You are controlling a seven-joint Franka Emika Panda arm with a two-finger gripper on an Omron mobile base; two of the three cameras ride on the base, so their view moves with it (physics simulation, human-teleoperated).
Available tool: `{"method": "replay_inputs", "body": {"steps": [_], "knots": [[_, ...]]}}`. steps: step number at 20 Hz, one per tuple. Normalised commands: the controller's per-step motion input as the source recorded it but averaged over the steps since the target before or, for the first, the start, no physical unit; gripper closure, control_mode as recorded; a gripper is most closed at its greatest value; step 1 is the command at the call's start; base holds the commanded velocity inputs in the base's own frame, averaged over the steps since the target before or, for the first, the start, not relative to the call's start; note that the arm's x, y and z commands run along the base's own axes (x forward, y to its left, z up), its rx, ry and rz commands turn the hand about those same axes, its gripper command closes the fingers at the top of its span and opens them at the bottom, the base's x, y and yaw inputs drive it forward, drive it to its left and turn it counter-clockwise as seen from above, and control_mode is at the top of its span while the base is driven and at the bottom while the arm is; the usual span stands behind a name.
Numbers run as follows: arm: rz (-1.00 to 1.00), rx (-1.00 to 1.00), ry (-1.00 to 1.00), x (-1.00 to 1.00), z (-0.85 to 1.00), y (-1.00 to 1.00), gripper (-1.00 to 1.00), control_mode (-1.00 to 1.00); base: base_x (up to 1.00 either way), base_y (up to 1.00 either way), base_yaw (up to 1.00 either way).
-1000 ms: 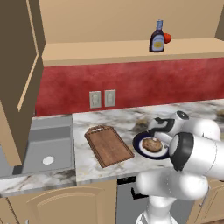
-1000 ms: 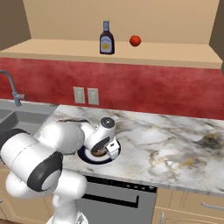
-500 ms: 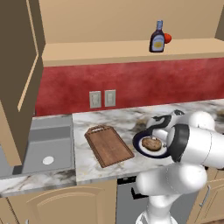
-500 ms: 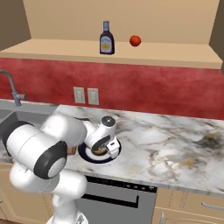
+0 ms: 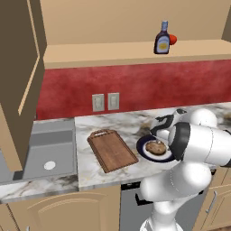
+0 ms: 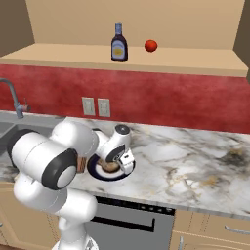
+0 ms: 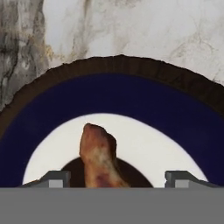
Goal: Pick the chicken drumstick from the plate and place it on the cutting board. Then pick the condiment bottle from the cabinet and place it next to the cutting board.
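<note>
Chicken drumstick (image 7: 99,157) lies on the plate (image 7: 144,98), near its centre, between the two fingers (image 7: 54,178), which stand apart on either side with gaps showing, not yet gripping. To do this well: close squarely across the meat, then lift straight up before carrying it to the cutting board (image 5: 112,150) alongside. Arm is folded low over the counter (image 6: 185,156), hand pointing down at the plate.
</note>
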Motion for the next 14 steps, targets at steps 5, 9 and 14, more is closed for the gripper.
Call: {"method": "replay_inputs", "body": {"steps": [5, 9, 14], "knots": [[0.0, 0.0, 0.0, 0.0, -0.05, 0.0, 1.0, -1.0, 0.0, 0.0, 0.0], [0.0, 0.0, 0.0, 0.0, -0.08, 0.01, 1.0, -1.0, 0.0, 0.0, 0.0], [0.0, 0.0, 0.0, 0.0, -0.02, 0.0, 1.0, -1.0, 0.0, 0.0, 0.0]]}}
